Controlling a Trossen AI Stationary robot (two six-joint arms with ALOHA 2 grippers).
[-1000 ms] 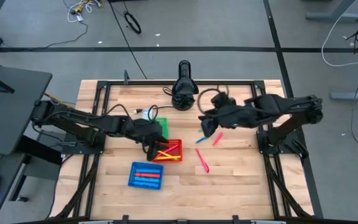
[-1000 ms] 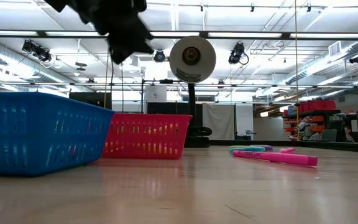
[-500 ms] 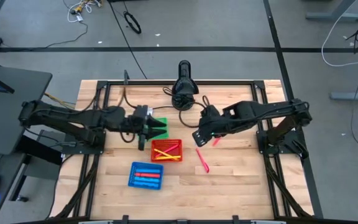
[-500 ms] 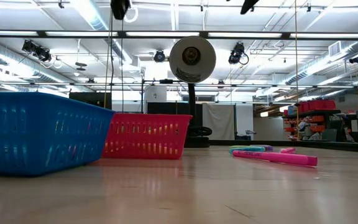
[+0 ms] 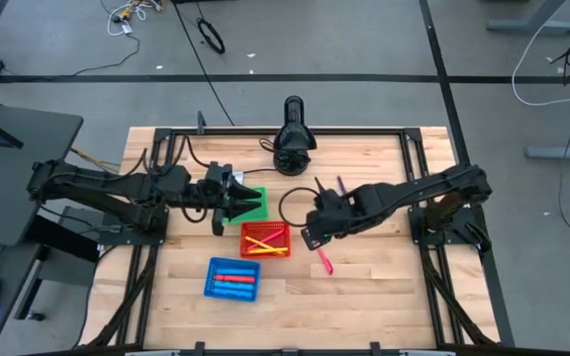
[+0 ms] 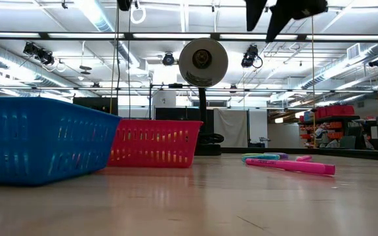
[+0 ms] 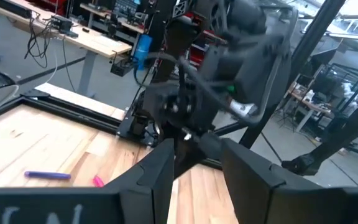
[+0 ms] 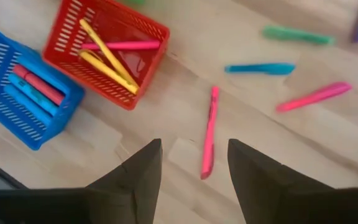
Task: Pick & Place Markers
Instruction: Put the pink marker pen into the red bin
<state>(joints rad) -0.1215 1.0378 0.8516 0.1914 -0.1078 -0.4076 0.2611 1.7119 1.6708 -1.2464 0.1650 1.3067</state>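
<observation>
blue basket (image 6: 41,137) at near left on the tabletop (image 6: 195,200), red basket (image 6: 153,143) just behind it, pink marker (image 6: 291,166) lying at right, teal marker (image 6: 260,157) beyond it, dark tool (image 6: 268,13) hanging at top right

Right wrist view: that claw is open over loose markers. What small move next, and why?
Probably lower the right claw straight onto the pink marker lying on the table. It lies between the open fingers' line, apart from the other loose markers, and is the one nearest the red basket. The left claw waits over the green basket.
</observation>
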